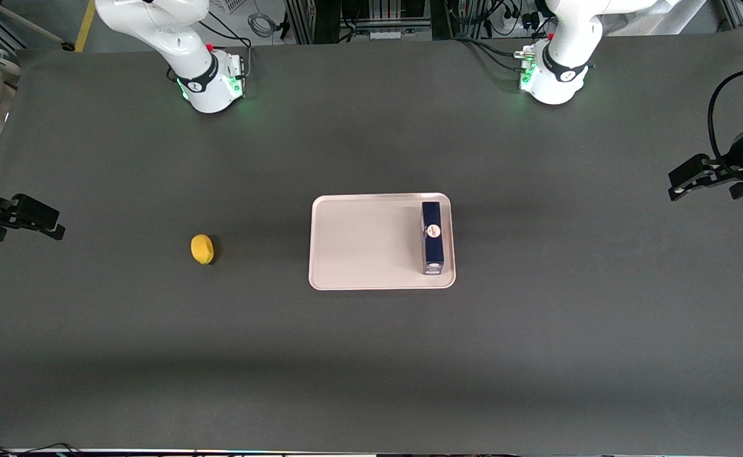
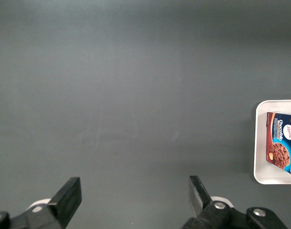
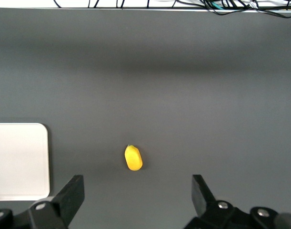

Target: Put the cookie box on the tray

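Note:
The dark navy cookie box (image 1: 432,237) stands on its narrow side on the pale pinkish tray (image 1: 365,247), close to the tray's rim on the working arm's side. The left wrist view shows the cookie box (image 2: 281,150) with its cookie picture, resting on the tray (image 2: 260,143). My gripper (image 1: 681,185) hovers over bare mat at the working arm's end of the table, well away from the tray. Its fingers (image 2: 68,192) stand wide apart and nothing is between them; the gripper (image 2: 134,193) is open.
A small yellow rounded object (image 1: 202,249) lies on the dark mat toward the parked arm's end, beside the tray, and appears as a yellow object (image 3: 133,158) in the right wrist view. Both arm bases (image 1: 552,79) stand farthest from the front camera.

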Controlling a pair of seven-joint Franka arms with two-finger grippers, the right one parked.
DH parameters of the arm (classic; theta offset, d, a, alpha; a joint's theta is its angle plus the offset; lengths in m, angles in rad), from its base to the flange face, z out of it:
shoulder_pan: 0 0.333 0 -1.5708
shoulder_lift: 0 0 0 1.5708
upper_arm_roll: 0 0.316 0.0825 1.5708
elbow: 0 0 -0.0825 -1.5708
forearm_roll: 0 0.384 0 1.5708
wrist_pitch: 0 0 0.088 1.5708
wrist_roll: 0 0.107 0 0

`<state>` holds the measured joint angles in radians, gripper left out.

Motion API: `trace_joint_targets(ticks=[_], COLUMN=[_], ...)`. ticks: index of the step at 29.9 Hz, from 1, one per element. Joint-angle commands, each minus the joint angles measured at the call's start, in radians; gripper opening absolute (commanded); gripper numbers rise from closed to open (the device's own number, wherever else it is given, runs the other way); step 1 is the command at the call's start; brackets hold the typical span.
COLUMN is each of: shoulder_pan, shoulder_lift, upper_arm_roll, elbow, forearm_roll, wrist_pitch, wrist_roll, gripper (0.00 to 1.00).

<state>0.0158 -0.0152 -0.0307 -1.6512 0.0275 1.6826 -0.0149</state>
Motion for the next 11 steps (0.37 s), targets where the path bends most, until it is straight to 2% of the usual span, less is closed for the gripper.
trace_joint_targets(ticks=[1, 11], shoulder_pan=[0.013, 0.012], shoulder_lift=[-0.029, -0.031], upper_arm_roll=[-0.009, -0.009], elbow=[-0.032, -0.035], forearm_roll=[-0.009, -0.009], wrist_pitch=[-0.003, 0.002], wrist_roll=[0.023, 0.023], gripper=[1.0, 1.0])
